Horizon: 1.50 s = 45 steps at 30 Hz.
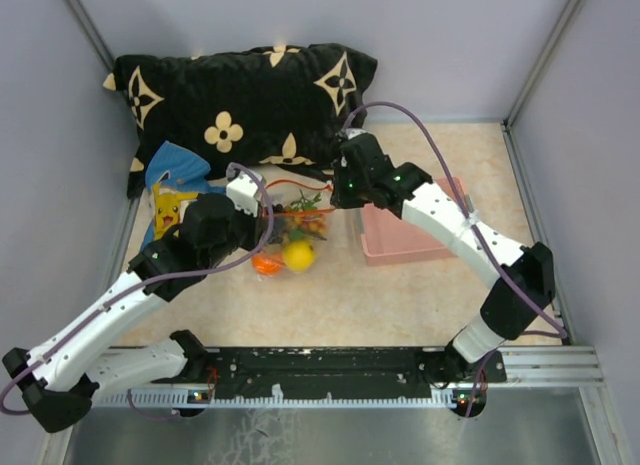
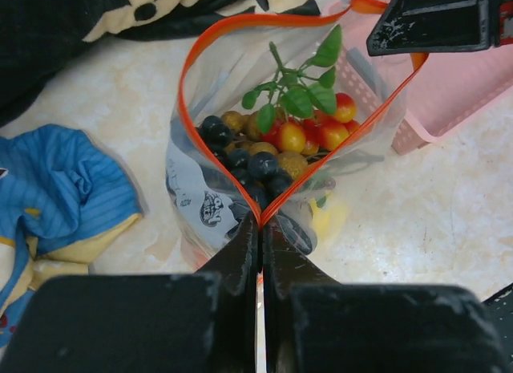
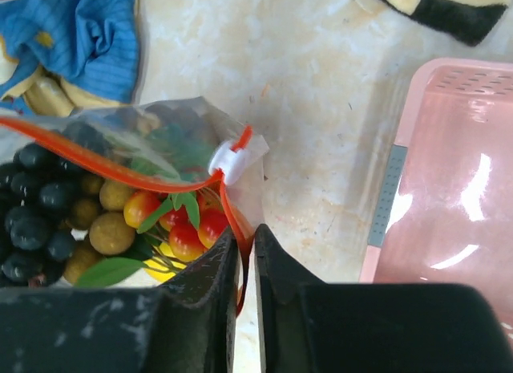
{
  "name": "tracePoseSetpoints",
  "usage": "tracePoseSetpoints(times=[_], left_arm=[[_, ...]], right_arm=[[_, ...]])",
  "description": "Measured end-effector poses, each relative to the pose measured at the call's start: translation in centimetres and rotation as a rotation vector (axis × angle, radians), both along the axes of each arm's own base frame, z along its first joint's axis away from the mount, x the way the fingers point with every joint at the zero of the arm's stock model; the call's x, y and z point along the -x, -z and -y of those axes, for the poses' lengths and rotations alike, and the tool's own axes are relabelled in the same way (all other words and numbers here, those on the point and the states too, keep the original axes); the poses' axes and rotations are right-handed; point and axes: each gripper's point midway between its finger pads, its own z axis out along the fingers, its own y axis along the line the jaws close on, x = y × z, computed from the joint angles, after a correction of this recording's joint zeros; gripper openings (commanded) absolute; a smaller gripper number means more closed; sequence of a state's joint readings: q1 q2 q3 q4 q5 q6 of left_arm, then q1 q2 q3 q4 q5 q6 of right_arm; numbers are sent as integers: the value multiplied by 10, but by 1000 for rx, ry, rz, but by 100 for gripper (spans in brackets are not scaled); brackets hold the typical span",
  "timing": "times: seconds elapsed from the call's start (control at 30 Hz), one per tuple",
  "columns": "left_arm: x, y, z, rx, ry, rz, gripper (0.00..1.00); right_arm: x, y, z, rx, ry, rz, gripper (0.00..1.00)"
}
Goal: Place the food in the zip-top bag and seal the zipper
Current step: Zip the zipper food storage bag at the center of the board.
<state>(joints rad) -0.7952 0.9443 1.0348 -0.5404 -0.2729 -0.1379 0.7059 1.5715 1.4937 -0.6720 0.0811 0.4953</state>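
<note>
Nearest the camera, the left gripper [image 2: 260,238] is closed narrow on one end of the zipper [image 2: 183,100]. The hold is only a pinch on thin film, so a pull along the strip could slide it out of the fingers and let the mouth sag. The right gripper [image 3: 246,246] is likewise nipped shut on the opposite end, just below the white slider [image 3: 237,158]. If the two arms draw apart unevenly, the zip-top bag [image 2: 196,203] may twist and the tracks may meet crooked, leaving a gap. Between the two grips the mouth gapes in a wide loop, unsealed. The food [image 2: 292,136] sits inside, directly beyond the left fingers and beside the right ones: dark berries, tan balls, red-and-yellow pieces and a green sprig that reaches up toward the strip. That sprig looks like the main hazard, since a leaf caught in the track would stop the closure. A lemon [image 1: 298,255] seems to lie low in the bag — through the plastic I cannot be sure. The bag rests on the table [image 1: 400,305], with a blue cloth [image 2: 68,188] to one side and a pink basket [image 3: 449,188] to the other. A black pillow [image 1: 240,95] lies farthest back.
</note>
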Motion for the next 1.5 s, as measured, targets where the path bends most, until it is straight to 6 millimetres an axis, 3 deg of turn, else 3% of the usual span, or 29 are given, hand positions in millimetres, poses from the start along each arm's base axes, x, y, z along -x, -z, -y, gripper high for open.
tracePoseSetpoints(times=[0.2,0.4,0.5,0.67,0.9,1.1,1.2,1.37,1.5], left_arm=[[6,8,-7,-46,32,23,0],[12,22,-13,-85,72,47,0],[13,21,-13,-92,92,72,0],[15,23,-15,-133,145,125,0],[18,21,-19,-196,215,223,0],[19,18,-15,-222,268,270,0],[18,17,-13,-226,282,284,0],[19,16,-10,-225,302,293,0],[18,16,-10,-233,307,305,0]], right_arm=[[-1,-23,16,-35,-120,86,46],[1,-45,35,-24,-291,251,54],[6,-39,48,-23,-369,320,55],[23,-9,60,-9,-536,461,65],[26,-2,38,-3,-786,664,65],[26,13,14,-62,-967,696,63],[29,8,7,-99,-1025,744,61],[32,5,-2,-138,-1085,804,56],[31,13,-6,-155,-1112,797,43]])
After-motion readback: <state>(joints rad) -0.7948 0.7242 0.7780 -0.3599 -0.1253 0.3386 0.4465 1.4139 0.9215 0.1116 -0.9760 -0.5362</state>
